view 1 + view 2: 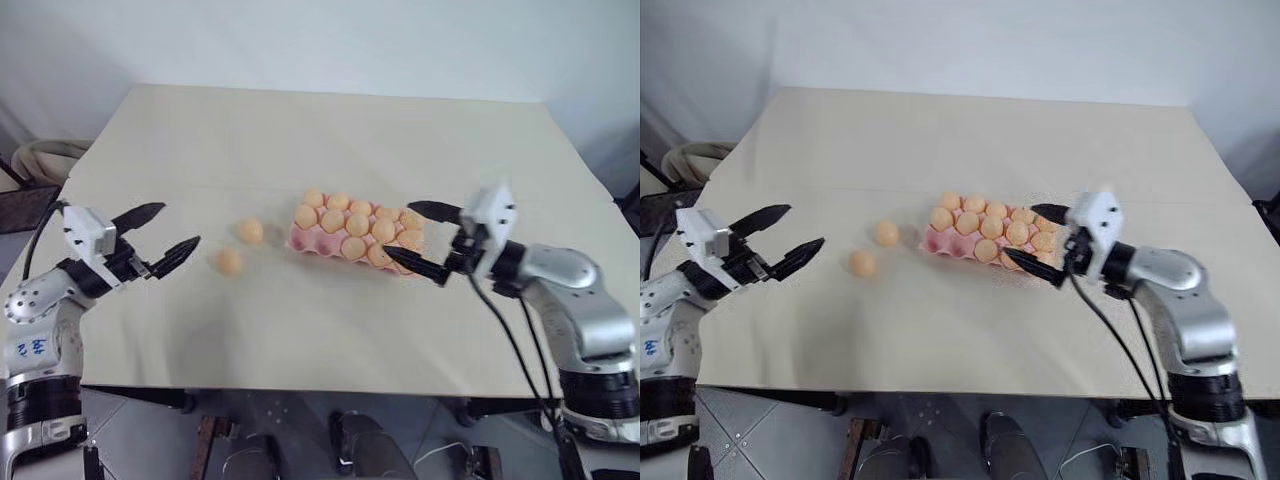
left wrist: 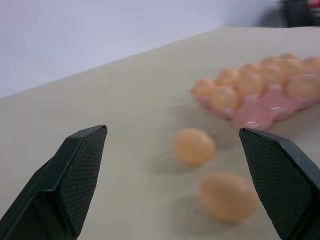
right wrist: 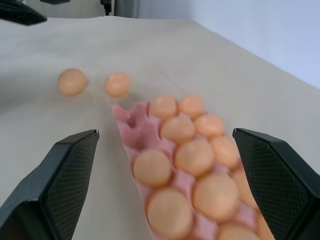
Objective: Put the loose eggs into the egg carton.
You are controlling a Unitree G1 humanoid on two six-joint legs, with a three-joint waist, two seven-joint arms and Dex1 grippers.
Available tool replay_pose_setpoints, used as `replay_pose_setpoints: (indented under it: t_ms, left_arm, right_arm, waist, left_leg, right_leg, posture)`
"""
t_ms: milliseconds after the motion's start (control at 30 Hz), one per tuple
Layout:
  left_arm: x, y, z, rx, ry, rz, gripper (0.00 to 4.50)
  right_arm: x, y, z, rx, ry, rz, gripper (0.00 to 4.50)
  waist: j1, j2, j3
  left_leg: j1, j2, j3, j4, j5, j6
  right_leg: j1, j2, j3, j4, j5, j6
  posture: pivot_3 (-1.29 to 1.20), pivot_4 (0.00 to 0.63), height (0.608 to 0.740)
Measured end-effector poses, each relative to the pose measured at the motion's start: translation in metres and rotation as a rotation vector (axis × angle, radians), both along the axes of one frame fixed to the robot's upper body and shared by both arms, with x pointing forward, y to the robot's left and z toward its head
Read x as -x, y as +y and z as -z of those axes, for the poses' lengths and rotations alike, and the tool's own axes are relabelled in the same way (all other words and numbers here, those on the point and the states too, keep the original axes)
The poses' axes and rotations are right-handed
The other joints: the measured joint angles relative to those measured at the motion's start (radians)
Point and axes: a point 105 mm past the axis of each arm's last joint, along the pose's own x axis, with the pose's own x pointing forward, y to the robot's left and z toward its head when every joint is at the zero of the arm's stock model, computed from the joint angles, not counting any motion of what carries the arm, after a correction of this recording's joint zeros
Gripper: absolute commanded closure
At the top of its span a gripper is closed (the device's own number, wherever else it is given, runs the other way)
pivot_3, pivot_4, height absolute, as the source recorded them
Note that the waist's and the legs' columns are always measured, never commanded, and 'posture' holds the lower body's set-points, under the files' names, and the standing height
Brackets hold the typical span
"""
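The pink egg carton (image 1: 301, 241) lies right of the table's middle, most of its cups filled with orange-tan eggs. Its near-left corner cup (image 3: 136, 123) is bare pink. Two loose eggs (image 1: 250, 231) (image 1: 229, 262) rest on the table just left of the carton, a little apart from each other. My left gripper (image 1: 178, 226) hovers open to the left of them, pointing their way with nothing between its fingers. My right gripper (image 1: 399, 230) is open and empty at the carton's right end, one finger over the filled cups and the other at the near edge.
The beige table (image 1: 330, 130) stretches wide behind the carton. Its front edge runs close below both arms. In the right wrist view, the left gripper's fingers (image 3: 20, 12) show beyond the loose eggs.
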Motion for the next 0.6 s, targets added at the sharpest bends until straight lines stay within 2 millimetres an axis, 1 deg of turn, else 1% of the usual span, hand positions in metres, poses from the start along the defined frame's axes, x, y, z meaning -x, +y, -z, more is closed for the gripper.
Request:
replay_pose_setpoints:
  t_ms: [133, 267, 300, 333, 367, 400, 533, 600]
  left_arm:
    - [0.022, 0.02, 0.02, 0.029, 0.041, -0.132, 0.0]
    - [0.036, 0.034, 0.026, 0.047, 0.048, -0.248, 0.0]
    - [0.042, 0.04, 0.028, 0.058, 0.043, -0.294, 0.0]
    - [0.045, 0.045, 0.03, 0.067, 0.047, -0.327, 0.0]
    - [0.049, 0.048, 0.033, 0.078, 0.05, -0.362, 0.0]
    - [0.054, 0.051, 0.035, 0.101, 0.045, -0.4, 0.0]
    - [0.07, 0.052, 0.05, 0.165, 0.079, -0.482, 0.0]
    - [0.073, 0.051, 0.051, 0.165, 0.078, -0.494, 0.0]
  right_arm:
    - [0.011, -0.039, 0.009, 0.012, 0.022, 0.019, 0.01]
    - [0.018, -0.061, 0.02, 0.046, 0.071, 0.03, 0.01]
    - [0.019, -0.068, 0.024, 0.047, 0.083, 0.043, 0.01]
    - [0.02, -0.074, 0.026, 0.042, 0.093, 0.061, 0.01]
    - [0.021, -0.077, 0.028, 0.043, 0.103, 0.07, 0.01]
    - [0.021, -0.08, 0.03, 0.044, 0.108, 0.076, 0.01]
    - [0.022, -0.082, 0.029, 0.039, 0.101, 0.074, 0.01]
    - [0.022, -0.082, 0.029, 0.04, 0.102, 0.076, 0.01]
  waist:
    - [0.003, 0.0, 0.0]
    - [0.002, 0.0, 0.0]
    - [0.002, 0.0, 0.0]
    - [0.001, 0.0, 0.0]
    - [0.0, 0.0, 0.0]
    - [-0.001, 0.0, 0.0]
    - [0.0, 0.0, 0.0]
    - [0.0, 0.0, 0.0]
  left_leg:
    - [0.003, 0.0, 0.0, 0.0, -0.002, 0.003]
    - [0.004, -0.001, -0.001, 0.001, -0.004, 0.002]
    - [0.004, -0.001, -0.001, 0.001, -0.004, 0.001]
    - [0.004, -0.001, -0.001, 0.001, -0.004, 0.002]
    - [0.004, -0.001, -0.001, 0.001, -0.004, 0.002]
    - [0.004, -0.001, -0.001, 0.001, -0.004, 0.002]
    - [0.004, -0.001, -0.001, 0.001, -0.004, 0.002]
    - [0.004, -0.001, -0.002, 0.001, -0.004, 0.002]
  right_leg:
    - [0.003, -0.001, 0.0, -0.001, 0.0, 0.0]
    - [0.004, -0.002, 0.0, -0.001, -0.001, -0.003]
    - [0.004, -0.002, 0.0, -0.002, -0.002, -0.005]
    - [0.005, -0.002, 0.001, -0.002, -0.005, -0.011]
    - [0.005, -0.002, 0.001, -0.002, -0.007, -0.015]
    - [0.005, -0.002, 0.001, -0.002, -0.007, -0.015]
    - [0.005, -0.002, 0.001, -0.002, -0.006, -0.014]
    - [0.005, -0.002, 0.001, -0.002, -0.007, -0.015]
  posture:
    - [0.0, 0.15, 0.74]
    - [0.0, 0.15, 0.74]
    - [0.0, 0.15, 0.74]
    - [0.0, 0.15, 0.74]
    - [0.0, 0.15, 0.74]
    - [0.0, 0.15, 0.74]
    - [0.0, 0.15, 0.74]
    - [0.0, 0.15, 0.74]
